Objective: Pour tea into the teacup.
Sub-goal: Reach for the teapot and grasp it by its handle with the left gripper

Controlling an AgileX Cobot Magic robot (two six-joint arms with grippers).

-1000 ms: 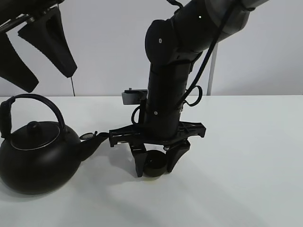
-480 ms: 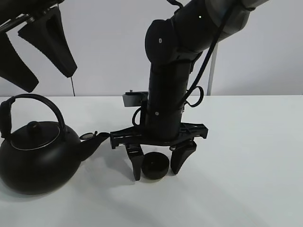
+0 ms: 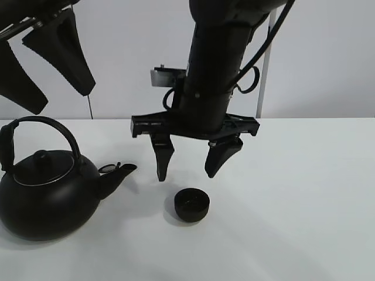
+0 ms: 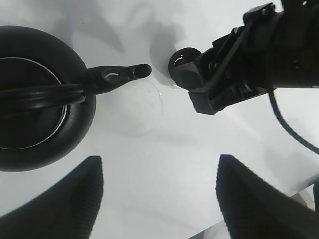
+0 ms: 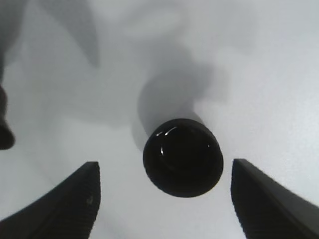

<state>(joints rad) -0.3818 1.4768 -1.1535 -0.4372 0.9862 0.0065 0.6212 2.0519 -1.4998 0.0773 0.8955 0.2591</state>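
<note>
Two splayed: left hand (image 4: 158,159), right hand (image 3: 186,175); teacup (image 5: 182,157) top-down from both wrists.

White tabletop (image 3: 304,193) is looked at from the front, slightly above, mid-range, by the high cam: big round black kettle with an arched handle (image 3: 47,193) at lower left, small matte black round cup (image 3: 192,205) low centre. Both are also caught from overhead by the left wrist cam. The cup and the tip of the kettle's spout are seen, close and straight down, by the right one.
</note>
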